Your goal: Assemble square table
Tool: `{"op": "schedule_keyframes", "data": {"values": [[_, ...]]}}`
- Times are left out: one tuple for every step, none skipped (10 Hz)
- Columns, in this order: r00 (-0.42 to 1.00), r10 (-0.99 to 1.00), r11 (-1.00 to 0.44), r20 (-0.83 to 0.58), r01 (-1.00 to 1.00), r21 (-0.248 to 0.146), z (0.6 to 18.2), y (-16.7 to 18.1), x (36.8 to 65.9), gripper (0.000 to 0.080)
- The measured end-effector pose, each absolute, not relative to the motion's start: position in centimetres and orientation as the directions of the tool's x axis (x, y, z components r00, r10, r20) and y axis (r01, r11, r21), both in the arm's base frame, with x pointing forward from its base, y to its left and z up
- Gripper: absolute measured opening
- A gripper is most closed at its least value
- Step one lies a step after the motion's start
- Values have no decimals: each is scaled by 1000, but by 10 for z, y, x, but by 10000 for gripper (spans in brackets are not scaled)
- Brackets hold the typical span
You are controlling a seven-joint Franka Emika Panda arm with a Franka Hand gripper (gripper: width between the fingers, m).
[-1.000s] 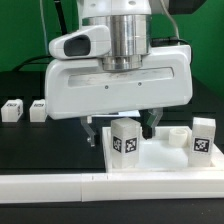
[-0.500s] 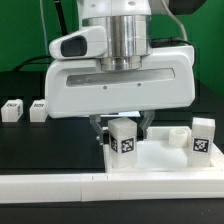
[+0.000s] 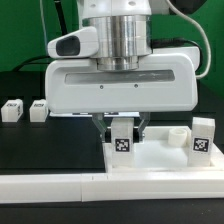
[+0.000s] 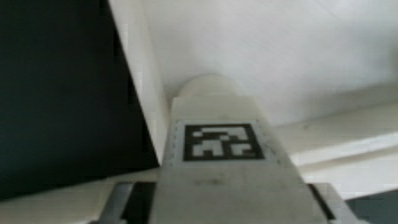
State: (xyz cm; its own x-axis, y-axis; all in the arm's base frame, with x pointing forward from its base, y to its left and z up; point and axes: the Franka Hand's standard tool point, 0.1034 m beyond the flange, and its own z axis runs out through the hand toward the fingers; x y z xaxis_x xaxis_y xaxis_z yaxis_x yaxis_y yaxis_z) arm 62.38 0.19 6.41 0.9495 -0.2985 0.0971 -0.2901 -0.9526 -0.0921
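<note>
One gripper (image 3: 121, 132) hangs over the top (image 3: 165, 162), which lies along the table edge nearest the exterior camera; its jaws are clamped on a small white leg (image 3: 123, 140) standing upright at the top's corner. Likely light, stiff, smooth plastic: grip the leg's flat sides squarely, or it may twist loose.

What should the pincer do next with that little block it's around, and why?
Probably turn the leg with the pincer held firmly on it. Its fingers stand close on both sides of the upright leg on the top, and they already press it. A firm hold should come before any lift or turn.
</note>
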Motion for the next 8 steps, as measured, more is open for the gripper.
{"op": "schedule_keyframes", "data": {"values": [[917,-389,-919,85,-381,-100,64,1,624,287],[850,-524,-850,65,-515,-110,65,0,627,287],[754,-656,-753,36,-649,-113,65,0,627,287],[587,-809,-583,-11,-805,-109,66,3,625,287],[437,-898,-429,-52,-896,-115,65,4,625,287],[408,-911,-399,-57,-908,-125,64,2,624,288],[403,-914,-394,-44,-909,-133,63,3,624,288],[344,-937,-335,-55,-933,-131,63,3,624,288]]}}
